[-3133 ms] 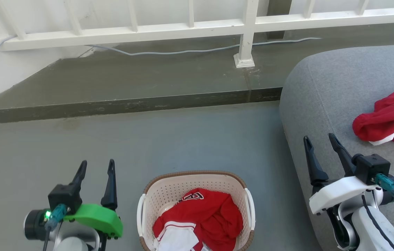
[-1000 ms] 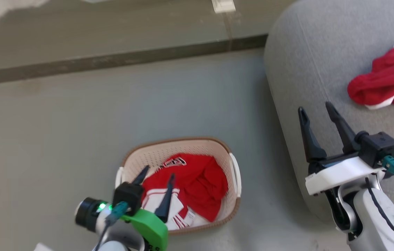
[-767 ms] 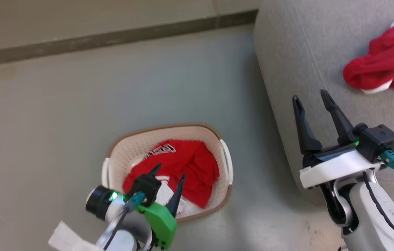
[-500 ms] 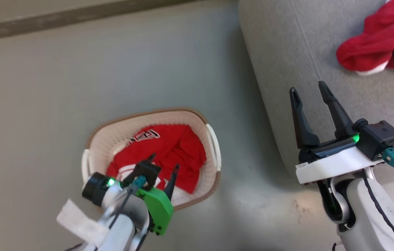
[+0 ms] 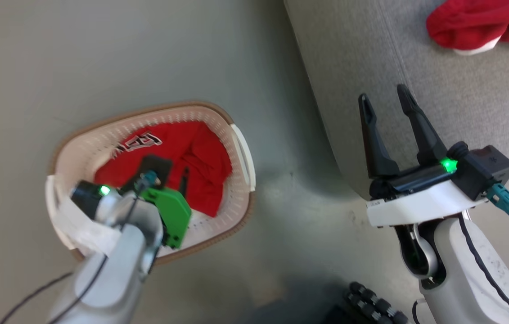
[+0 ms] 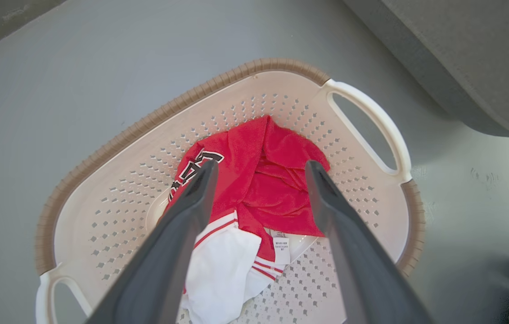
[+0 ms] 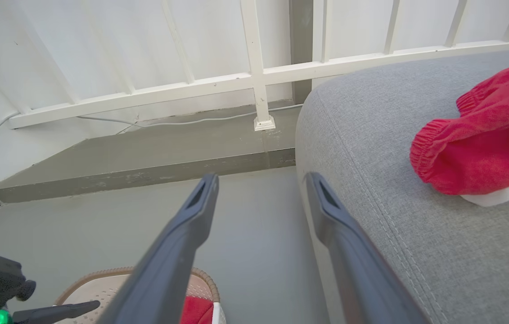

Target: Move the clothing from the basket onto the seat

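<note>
Grey floor (image 5: 101, 54), left claw (image 6: 262, 165) spread above clothing (image 6: 277, 198) inside basket (image 6: 114, 189), right claw (image 5: 384, 92) spread by seat (image 5: 439, 90) edge.

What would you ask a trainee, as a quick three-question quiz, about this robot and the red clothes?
1. True or false: the left fingers are shut on the red garment in the basket.
2. Where does the other red garment lie? A: on the floor. B: on the seat. C: in the basket too.
3. Fill in: the basket's woven rim is ___ in colour.

Key: 1 false, they are wide open. 2 B. 3 brown.
</note>
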Controlling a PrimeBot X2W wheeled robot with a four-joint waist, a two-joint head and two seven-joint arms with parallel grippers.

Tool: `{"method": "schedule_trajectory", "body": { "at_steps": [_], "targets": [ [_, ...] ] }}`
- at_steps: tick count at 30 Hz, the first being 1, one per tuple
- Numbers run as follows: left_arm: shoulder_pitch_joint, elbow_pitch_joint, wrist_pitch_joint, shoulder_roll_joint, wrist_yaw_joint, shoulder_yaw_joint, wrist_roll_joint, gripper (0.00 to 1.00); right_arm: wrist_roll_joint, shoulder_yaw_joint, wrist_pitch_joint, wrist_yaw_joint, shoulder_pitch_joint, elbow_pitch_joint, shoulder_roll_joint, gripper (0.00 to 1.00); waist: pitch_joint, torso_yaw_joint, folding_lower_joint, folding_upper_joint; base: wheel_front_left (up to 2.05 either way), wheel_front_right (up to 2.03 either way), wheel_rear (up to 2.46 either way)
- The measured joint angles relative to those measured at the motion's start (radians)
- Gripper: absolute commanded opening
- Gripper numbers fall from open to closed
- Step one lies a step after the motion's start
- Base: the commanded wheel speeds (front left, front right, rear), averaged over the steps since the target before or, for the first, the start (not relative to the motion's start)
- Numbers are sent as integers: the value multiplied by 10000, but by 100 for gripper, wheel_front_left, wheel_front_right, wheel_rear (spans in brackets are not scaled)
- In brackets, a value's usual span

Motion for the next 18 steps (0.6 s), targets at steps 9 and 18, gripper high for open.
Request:
{"method": "schedule_trajectory", "body": {
  "at_steps": [9,18],
  "targets": [
    [-1281,853,510,424,94,345,102,100,128,180,-178,15,-567,-150,278,100,1313,-577,0,0,0,0,0],
    [-2259,1835,834,792,136,658,102,100,286,307,-364,23,-1081,-75,372,100,2561,-1109,1,0,0,0,0]
  ]
}}
